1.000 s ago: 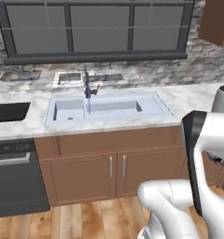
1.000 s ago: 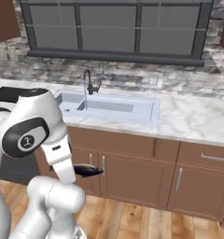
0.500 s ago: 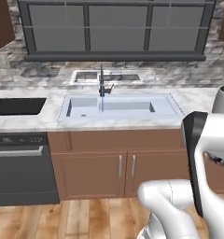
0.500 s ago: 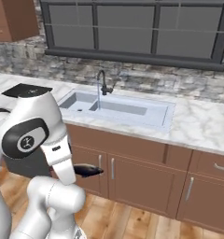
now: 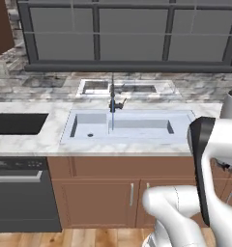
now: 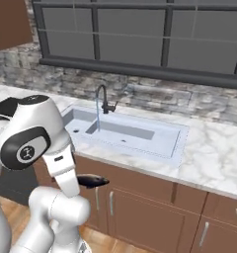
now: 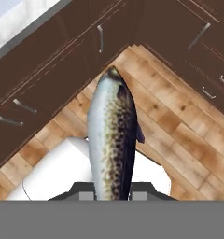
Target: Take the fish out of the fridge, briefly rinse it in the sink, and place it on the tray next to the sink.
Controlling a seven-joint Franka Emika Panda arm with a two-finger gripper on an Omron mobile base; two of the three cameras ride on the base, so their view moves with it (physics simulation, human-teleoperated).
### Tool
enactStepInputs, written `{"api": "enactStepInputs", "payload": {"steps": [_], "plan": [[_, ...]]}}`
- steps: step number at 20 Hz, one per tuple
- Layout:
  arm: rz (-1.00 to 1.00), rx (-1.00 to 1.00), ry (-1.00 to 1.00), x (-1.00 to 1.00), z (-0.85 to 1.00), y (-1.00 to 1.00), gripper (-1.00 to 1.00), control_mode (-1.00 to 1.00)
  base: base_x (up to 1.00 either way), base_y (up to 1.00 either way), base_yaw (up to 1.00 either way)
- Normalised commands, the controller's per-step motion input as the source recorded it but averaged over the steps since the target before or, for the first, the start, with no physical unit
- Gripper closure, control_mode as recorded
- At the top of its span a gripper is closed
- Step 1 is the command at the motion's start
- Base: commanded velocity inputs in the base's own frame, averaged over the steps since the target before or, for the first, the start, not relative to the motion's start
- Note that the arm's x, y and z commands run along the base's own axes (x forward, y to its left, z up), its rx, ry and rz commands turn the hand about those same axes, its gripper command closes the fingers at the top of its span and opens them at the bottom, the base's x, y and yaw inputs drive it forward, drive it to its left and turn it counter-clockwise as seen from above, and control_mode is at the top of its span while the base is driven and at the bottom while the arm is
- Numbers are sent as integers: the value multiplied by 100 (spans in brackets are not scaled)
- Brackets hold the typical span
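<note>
- Hand view: the gripper [image 7: 113, 196] pinches the fish [image 7: 112, 140] between its fingers, over wooden floor before brown cabinets.
- Sink [image 5: 130, 126] ahead; tray [image 5: 16, 123] left.
- No readable writing.

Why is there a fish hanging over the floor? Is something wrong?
Nothing is spilled or broken. The fish looks funny only because the jaws grip it low over the wooden floor, in front of the cabinets, below the sink.

Marble counter [image 5: 28, 142], wood cabinets [image 6: 155, 212], dark window [image 5: 132, 36].
</note>
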Motion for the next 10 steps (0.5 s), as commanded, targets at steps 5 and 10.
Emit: {"api": "enactStepInputs", "payload": {"steps": [5,10], "plan": [[0,0,0,0,0,0,100,100,84,3,7],[0,0,0,0,0,0,100,100,14,60,0]]}}
